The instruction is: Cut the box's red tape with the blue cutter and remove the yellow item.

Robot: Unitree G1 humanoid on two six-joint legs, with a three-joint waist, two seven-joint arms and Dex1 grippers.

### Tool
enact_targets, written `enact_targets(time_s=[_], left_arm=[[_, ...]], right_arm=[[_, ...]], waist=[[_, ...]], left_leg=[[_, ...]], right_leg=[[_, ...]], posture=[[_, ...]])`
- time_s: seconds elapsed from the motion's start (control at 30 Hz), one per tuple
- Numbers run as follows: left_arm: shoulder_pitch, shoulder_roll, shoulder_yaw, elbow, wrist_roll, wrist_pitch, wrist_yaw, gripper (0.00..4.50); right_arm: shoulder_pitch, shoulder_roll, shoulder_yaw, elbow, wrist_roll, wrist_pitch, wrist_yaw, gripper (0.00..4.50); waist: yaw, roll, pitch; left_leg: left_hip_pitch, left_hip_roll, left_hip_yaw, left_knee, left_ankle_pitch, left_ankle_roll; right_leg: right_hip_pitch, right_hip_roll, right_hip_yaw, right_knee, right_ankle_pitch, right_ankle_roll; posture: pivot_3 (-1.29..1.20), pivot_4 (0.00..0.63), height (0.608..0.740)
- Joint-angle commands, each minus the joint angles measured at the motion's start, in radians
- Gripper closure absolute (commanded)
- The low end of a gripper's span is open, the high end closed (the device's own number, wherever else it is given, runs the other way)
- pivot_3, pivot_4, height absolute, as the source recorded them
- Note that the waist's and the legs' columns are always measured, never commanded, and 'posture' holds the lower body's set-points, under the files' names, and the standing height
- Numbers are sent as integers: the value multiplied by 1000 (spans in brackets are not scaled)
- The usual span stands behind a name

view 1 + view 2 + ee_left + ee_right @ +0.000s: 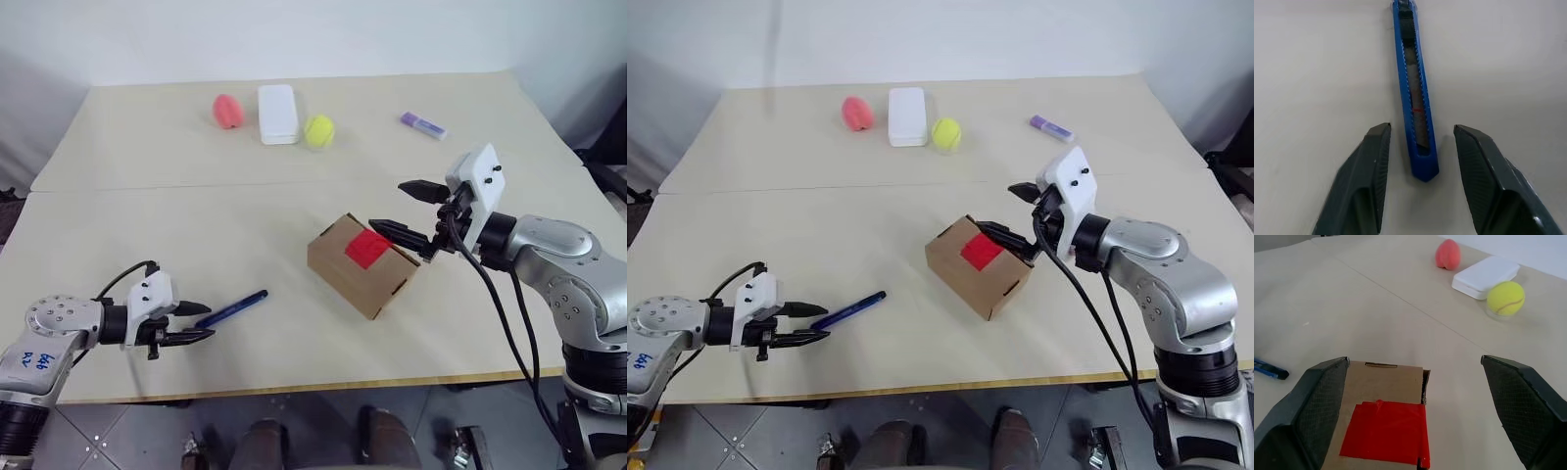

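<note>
My left gripper (1420, 147) stands apart astride the blue cutter (1414, 93); slim, stiff, slick, so I'd pinch near its end; right gripper (409, 210) gapes wide above the box (367, 266).

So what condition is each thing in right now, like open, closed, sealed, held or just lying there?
box: closed, flaps sealed.
red tape: uncut, across the box's top.
blue cutter: lying flat on the table, its end between the left gripper's fingers, not clamped.
left gripper: part open around the cutter's end.
right gripper: wide open, over the box.
tennis ball: resting, untouched.
white case: closed, lying flat.
</note>
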Motion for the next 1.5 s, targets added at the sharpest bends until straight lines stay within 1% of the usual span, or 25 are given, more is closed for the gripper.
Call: enact_targets(time_s=[0.03,0.1,0.13,0.47,0.57,0.67,0.73,0.77,0.83,0.93,1.0,1.07,1.1,1.17,1.23,1.33,1.5], left_arm=[[30,-19,-87,46,65,-18,-30,3487],[16,-33,-88,60,76,-40,-12,4016],[7,-40,-94,64,79,-53,-17,4111],[-34,-62,-126,98,105,-75,-42,4111],[-34,-53,-129,83,83,-63,-81,4111],[-21,-23,-128,66,69,-65,-141,4111],[-15,7,-128,62,66,-61,-189,4111],[-16,15,-128,61,64,-57,-204,4111],[-23,32,-131,59,59,-43,-234,4111],[-37,48,-133,61,57,-29,-262,4111],[-46,51,-132,63,57,-24,-269,4111],[-50,57,-124,62,59,-16,-269,4111],[-51,58,-122,62,61,-13,-268,4111],[-53,57,-120,61,62,-7,-266,4111],[-69,48,-124,66,71,-4,-251,4111],[-81,41,-133,45,79,10,-237,4111],[-66,61,-153,-42,96,53,-222,4111]], right_arm=[[-15,0,-10,-24,1,-22,8,0],[-14,-1,-12,-27,2,-19,6,0],[-13,-2,-11,-29,1,-20,7,0],[-14,-3,-11,-35,2,-17,8,0],[-35,0,8,-49,16,-3,20,0],[-78,26,74,-101,68,66,30,0],[-108,49,182,-143,57,77,58,0],[-118,57,216,-152,49,78,64,361],[-153,91,297,-143,21,70,77,905],[-192,120,419,-101,-54,39,105,1949],[-203,117,491,-82,-102,-3,153,2668],[-216,100,621,-53,-197,-71,225,3427],[-218,97,657,-41,-226,-93,246,3703],[-220,104,696,-17,-267,-131,279,4464],[-233,154,758,60,-326,-191,299,4489],[-242,206,815,155,-402,-274,333,4489],[-231,260,840,252,-478,-353,373,4489]], waist=[[0,0,0],[0,2,-1],[1,3,-2],[21,5,-3],[24,5,-3],[19,5,-3],[9,5,-3],[2,5,-3],[-5,5,-3],[-15,5,-3],[-23,5,-3],[-26,5,-3],[-27,5,-3],[-27,5,-3],[-27,5,-3],[-28,5,-3],[-24,4,-3]], left_leg=[[0,0,0,0,0,0],[0,0,0,0,0,0],[0,0,0,0,0,0],[0,0,1,5,-1,1],[-1,0,1,6,-1,2],[-1,0,2,6,-1,2],[0,0,2,6,-2,2],[0,1,2,6,-3,2],[0,1,2,6,-4,2],[0,1,4,7,-5,3],[-1,1,4,7,-6,3],[-1,1,4,7,-6,3],[-1,1,4,7,-6,3],[-1,1,5,7,-6,3],[-2,1,6,8,-6,3],[-2,2,7,11,-6,3],[-3,2,7,14,-7,3]], right_leg=[[0,0,0,0,0,0],[0,0,0,0,0,0],[0,0,0,0,0,0],[0,0,1,1,0,0],[0,0,2,1,0,0],[0,0,2,1,0,0],[0,0,2,1,0,0],[0,1,2,2,0,0],[0,1,1,2,0,0],[-1,1,1,2,0,0],[-2,1,1,3,0,0],[-3,1,1,3,0,0],[-3,1,1,3,0,0],[-4,1,1,4,0,0],[-6,1,1,5,0,0],[-6,1,1,6,0,0],[-6,0,2,7,0,0]], posture=[[0,150,740],[0,150,740],[0,150,740],[0,150,740],[0,150,740],[0,150,740],[0,150,740],[0,150,740],[0,150,740],[0,150,740],[0,150,740],[0,150,740],[0,150,740],[0,150,740],[0,150,740],[0,150,740],[0,150,740]])
